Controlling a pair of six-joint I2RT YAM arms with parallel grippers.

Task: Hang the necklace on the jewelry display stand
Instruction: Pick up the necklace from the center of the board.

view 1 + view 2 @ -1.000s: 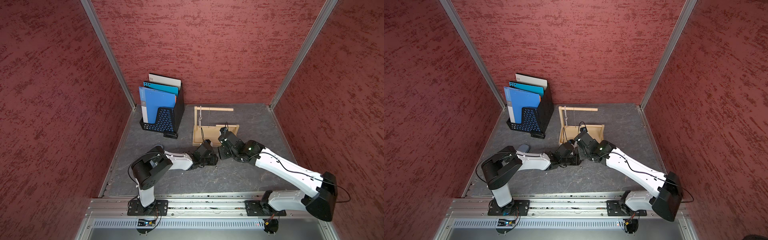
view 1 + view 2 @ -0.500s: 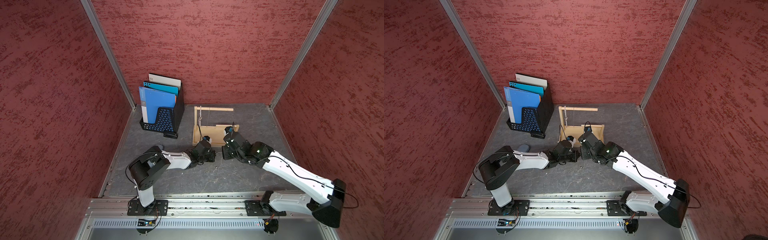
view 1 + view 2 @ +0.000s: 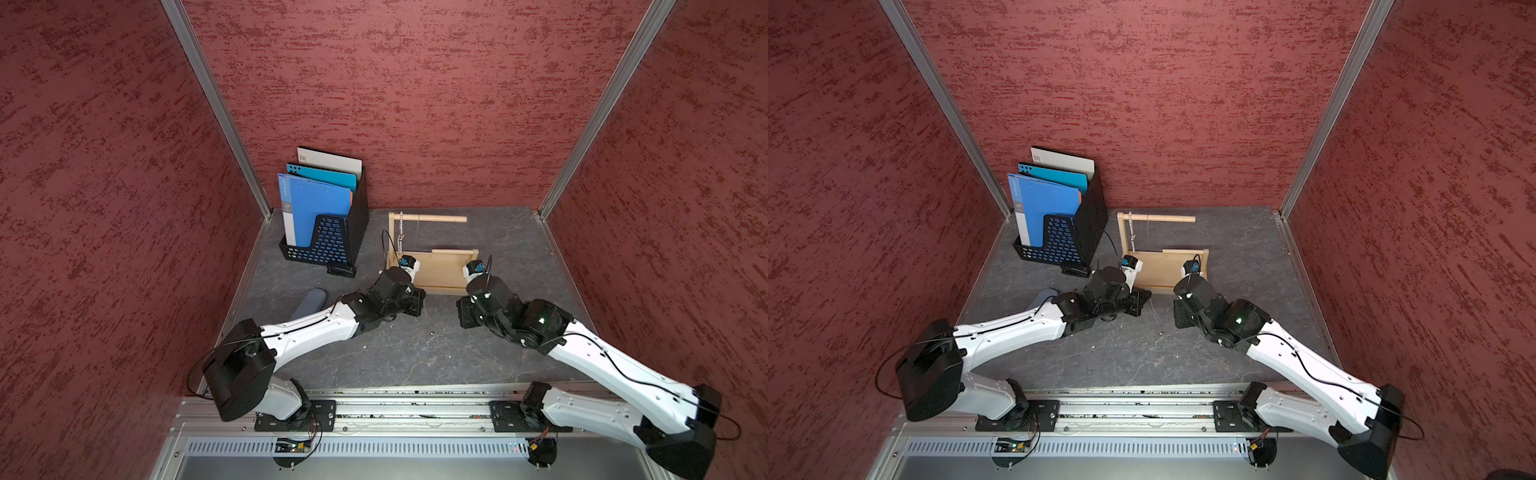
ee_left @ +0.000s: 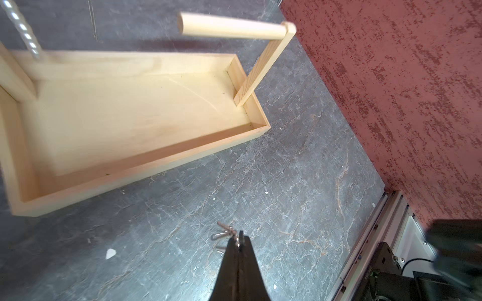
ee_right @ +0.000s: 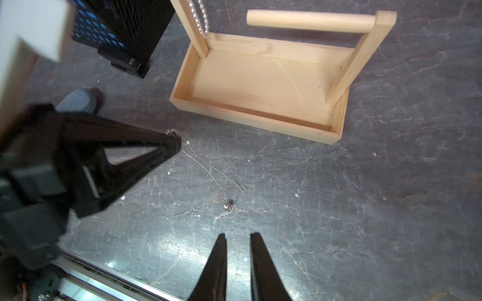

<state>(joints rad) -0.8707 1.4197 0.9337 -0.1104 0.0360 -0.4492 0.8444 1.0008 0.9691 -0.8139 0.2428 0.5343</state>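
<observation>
Necklace (image 5: pixel 208 172) is pinched at one end in the clenched left claw (image 5: pixel 174 141) and trails down to its pendant (image 5: pixel 229 206), just ahead of the right claw (image 5: pixel 237 235), whose jaws stand slightly parted and empty. The wooden stand (image 5: pixel 260 86) sits just beyond both claws.

Black mesh file rack (image 3: pixel 332 249) stands at back left of grey marbled worktop (image 3: pixel 395 357), w/ blue folder (image 3: pixel 316 203) in front, teal folder (image 3: pixel 328 176) behind it and white board (image 3: pixel 332 160) at rear, all upright. Small black item (image 3: pixel 340 271) lies just beside rack's front corner; grey-blue oval obj (image 3: pixel 309 301) lies nearer the front rail (image 3: pixel 395 409), apart from rack. Red textured walls (image 3: pixel 395 104) on 3 sides.
</observation>
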